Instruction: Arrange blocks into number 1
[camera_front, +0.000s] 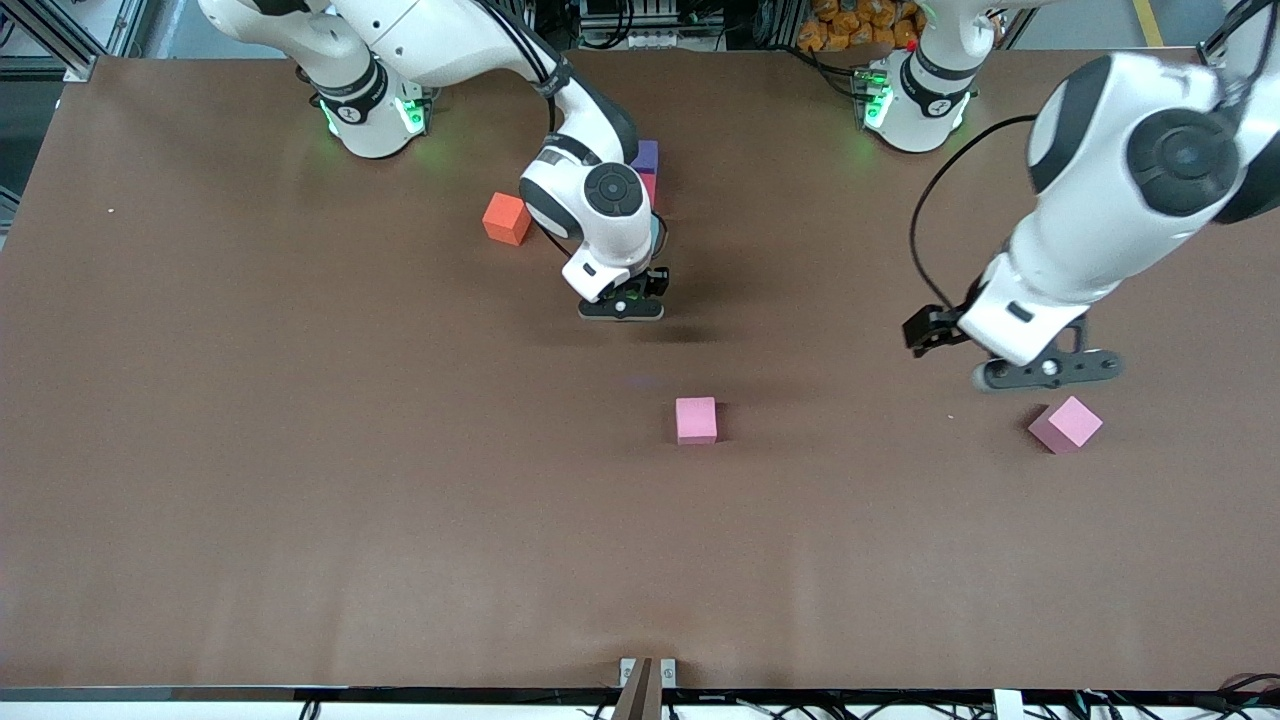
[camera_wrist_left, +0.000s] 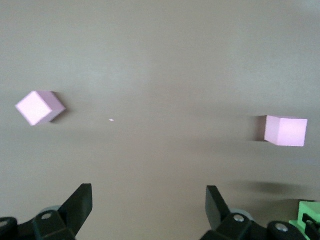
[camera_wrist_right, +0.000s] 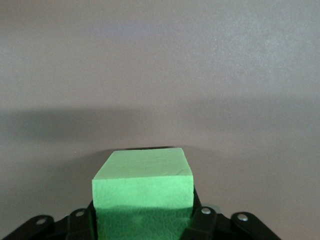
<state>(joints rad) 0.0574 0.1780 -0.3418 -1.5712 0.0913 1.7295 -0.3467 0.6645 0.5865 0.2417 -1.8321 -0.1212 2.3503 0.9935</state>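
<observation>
A brown table (camera_front: 300, 500) is bearing an orange cube (camera_front: 506, 218) and two pink cubes (camera_front: 696, 420); cables are running along its edges. The right gripper (camera_front: 622, 308), low over mid-table, has a green block (camera_wrist_right: 143, 192) sitting squarely between its fingers, near the purple block (camera_front: 647, 155). The left gripper (camera_front: 1045, 371) is hovering wide, empty, above the tilted pink cube (camera_front: 1066, 424).

The right arm reaches from its base at the upper left of the front view down to the frame's upper centre, its wrist bent so the right gripper (camera_front: 622, 308) points at the table. A green block (camera_wrist_right: 143, 192) sits between its fingers, though whether they are clamped or just loosening cannot be told. The left arm comes in from the upper right, and the left gripper (camera_front: 1046, 371) hangs at right of centre with its fingers (camera_wrist_left: 80, 205) spread wide and holding nothing.
</observation>
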